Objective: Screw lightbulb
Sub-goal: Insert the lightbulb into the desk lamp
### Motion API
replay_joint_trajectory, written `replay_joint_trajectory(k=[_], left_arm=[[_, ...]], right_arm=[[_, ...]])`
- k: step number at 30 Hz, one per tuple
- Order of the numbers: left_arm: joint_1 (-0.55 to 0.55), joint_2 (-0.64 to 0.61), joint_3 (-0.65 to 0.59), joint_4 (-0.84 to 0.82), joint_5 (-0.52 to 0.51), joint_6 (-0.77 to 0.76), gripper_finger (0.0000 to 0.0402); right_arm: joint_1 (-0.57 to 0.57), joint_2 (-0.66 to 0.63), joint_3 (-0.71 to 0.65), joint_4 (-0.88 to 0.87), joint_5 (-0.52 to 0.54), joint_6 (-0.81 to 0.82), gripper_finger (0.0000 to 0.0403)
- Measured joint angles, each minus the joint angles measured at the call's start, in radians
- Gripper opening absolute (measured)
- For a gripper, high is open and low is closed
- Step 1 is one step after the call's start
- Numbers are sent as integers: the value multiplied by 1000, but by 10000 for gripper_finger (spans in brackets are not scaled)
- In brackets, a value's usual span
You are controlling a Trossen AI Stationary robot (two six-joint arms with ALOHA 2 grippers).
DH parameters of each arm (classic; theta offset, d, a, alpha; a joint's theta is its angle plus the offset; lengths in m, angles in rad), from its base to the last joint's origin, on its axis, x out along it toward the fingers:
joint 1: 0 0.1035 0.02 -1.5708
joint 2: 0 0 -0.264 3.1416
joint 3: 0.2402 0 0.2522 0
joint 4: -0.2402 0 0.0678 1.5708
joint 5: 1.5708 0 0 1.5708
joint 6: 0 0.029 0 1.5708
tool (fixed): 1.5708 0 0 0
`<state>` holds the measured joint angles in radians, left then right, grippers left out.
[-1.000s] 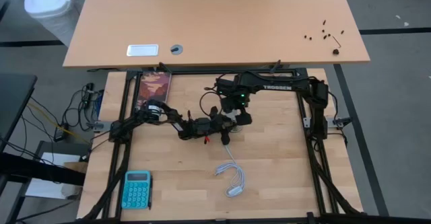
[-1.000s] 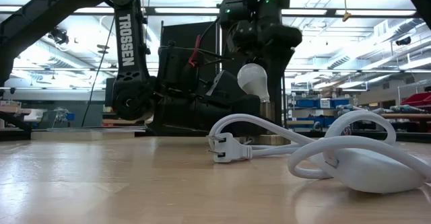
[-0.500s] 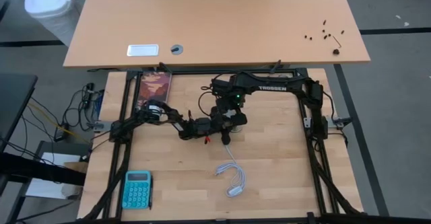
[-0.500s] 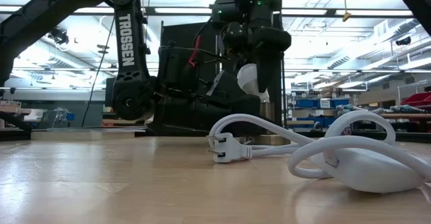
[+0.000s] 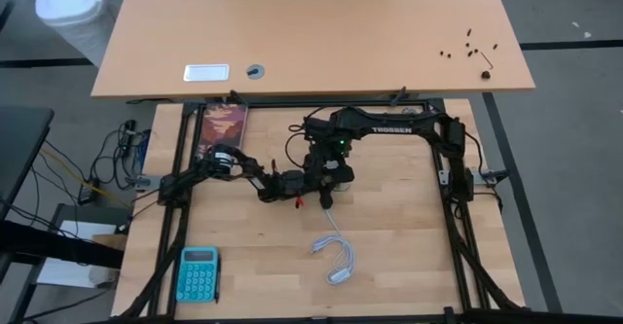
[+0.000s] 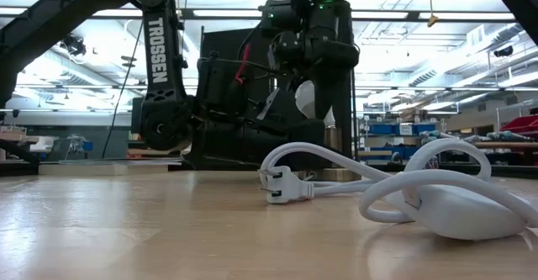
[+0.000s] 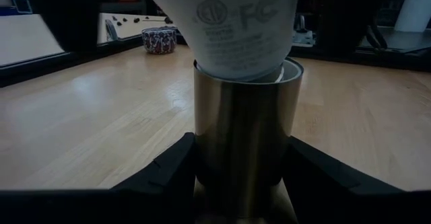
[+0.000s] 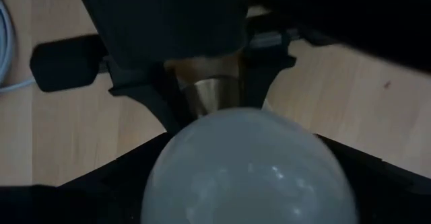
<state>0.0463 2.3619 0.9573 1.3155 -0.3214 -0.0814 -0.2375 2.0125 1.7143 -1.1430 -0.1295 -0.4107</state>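
Your right gripper [image 6: 318, 103] now sits lower and further left over the lightbulb [image 6: 306, 97], which is largely hidden behind it instead of fully exposed beside it.

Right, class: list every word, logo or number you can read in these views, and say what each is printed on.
"TROSSEN": on the right arm, and on an arm in the low view.
"FC": on the lightbulb; the round mark and fine print beside it are too small to read.
Calculator keys: unreadable.
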Motion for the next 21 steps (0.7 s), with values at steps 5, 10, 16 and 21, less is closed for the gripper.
replay_joint_trajectory(k=[5,10,16,21], left_arm=[[0,0,0,1,0,1,198],[0,0,0,0,-1,1,198],[0,0,1,-7,-7,-1,198],[0,0,1,-7,-11,-5,198]], right_arm=[[-8,0,0,3,5,-1,335],[-9,0,0,-2,5,-8,284],[-4,0,2,-32,16,11,256],[2,-4,5,-66,50,51,263]])
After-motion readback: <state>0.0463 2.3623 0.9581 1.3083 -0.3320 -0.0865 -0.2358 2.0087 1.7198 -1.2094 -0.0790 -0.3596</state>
